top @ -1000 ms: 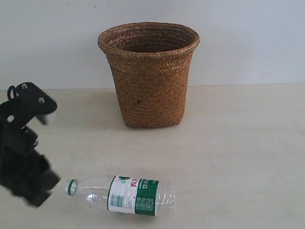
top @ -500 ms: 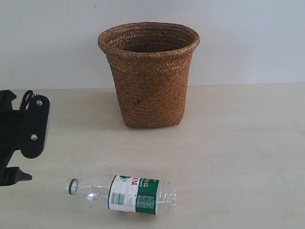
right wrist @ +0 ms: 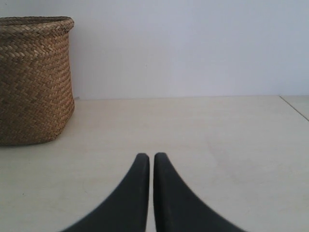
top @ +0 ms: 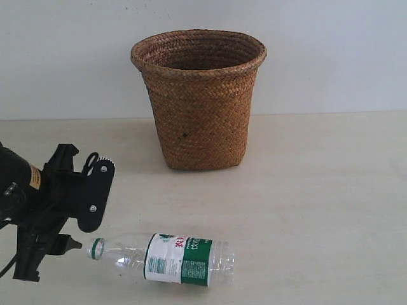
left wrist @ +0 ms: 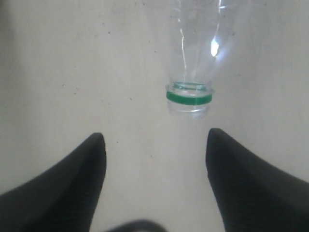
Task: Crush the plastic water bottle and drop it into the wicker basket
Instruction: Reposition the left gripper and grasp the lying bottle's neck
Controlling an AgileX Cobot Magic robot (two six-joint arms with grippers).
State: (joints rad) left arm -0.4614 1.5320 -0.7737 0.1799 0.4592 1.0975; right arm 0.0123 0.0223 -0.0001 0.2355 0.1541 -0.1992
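Note:
The plastic water bottle lies on its side near the table's front edge, uncrushed, with its green-ringed neck pointing left. The wicker basket stands upright behind it against the wall. My left gripper is just left of the bottle's mouth, open, with nothing between its fingers. In the left wrist view the neck of the bottle lies a short way beyond the spread jaws of the left gripper, apart from them. My right gripper is shut and empty, well above the table, with the basket off to one side. It does not show in the exterior view.
A pale wall runs behind the basket. The beige table stretches to the right of the basket and bottle. A table edge shows in the right wrist view.
My left gripper has swung right and down toward the bottle's mouth and turned, with its jaws wider apart. The bottle and basket have not moved.

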